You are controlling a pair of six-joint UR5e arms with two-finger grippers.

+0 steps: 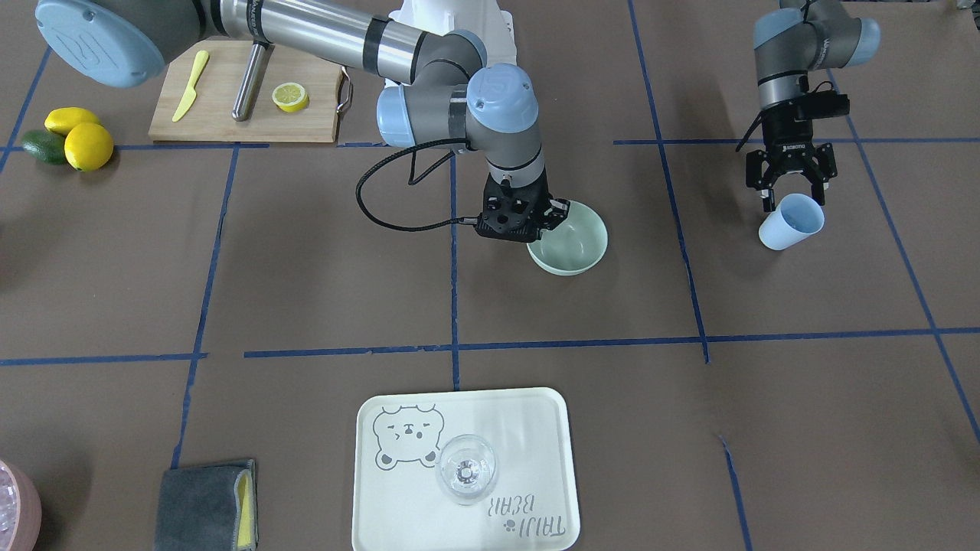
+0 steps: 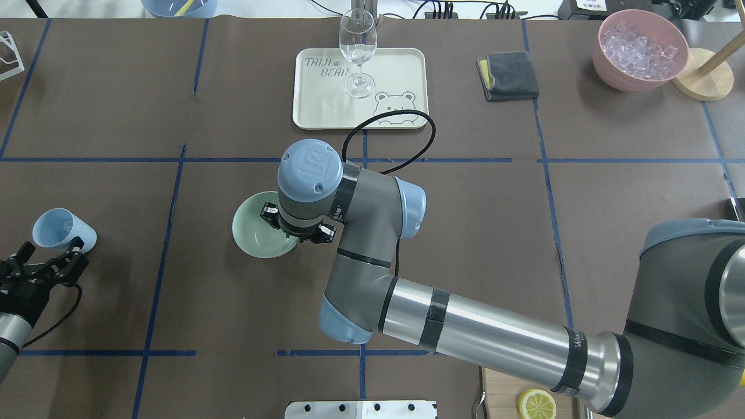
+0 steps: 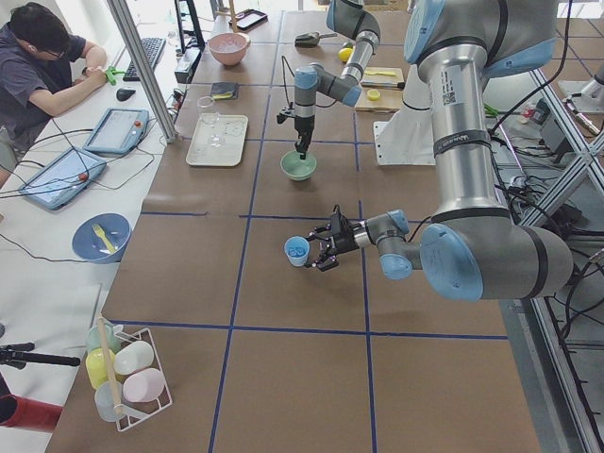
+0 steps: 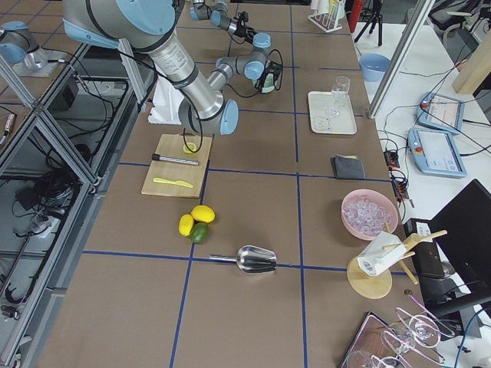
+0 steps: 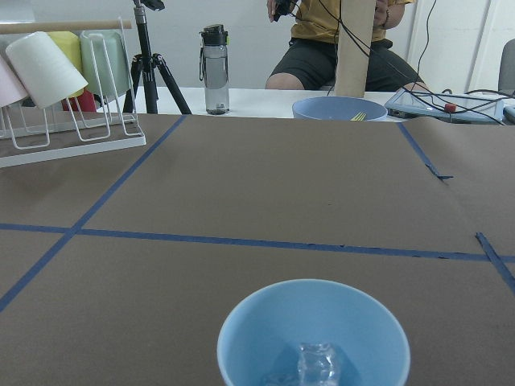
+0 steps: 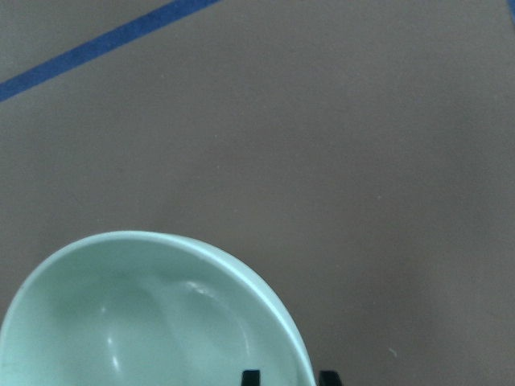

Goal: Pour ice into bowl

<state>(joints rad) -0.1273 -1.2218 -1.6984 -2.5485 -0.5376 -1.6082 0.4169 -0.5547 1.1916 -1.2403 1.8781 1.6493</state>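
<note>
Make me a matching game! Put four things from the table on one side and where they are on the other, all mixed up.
Things:
1. blue cup
2. green bowl
3. wine glass
4. half lemon

Places:
a. on the wooden board
b. on the bear tray
c. in front of the open left gripper, with ice inside
d. empty, the right gripper on its rim

Pairs: 1-c, 2-d, 3-b, 4-a

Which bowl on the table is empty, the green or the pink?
The green bowl, at the right gripper, is empty; the pink bowl is heaped with ice.
</note>
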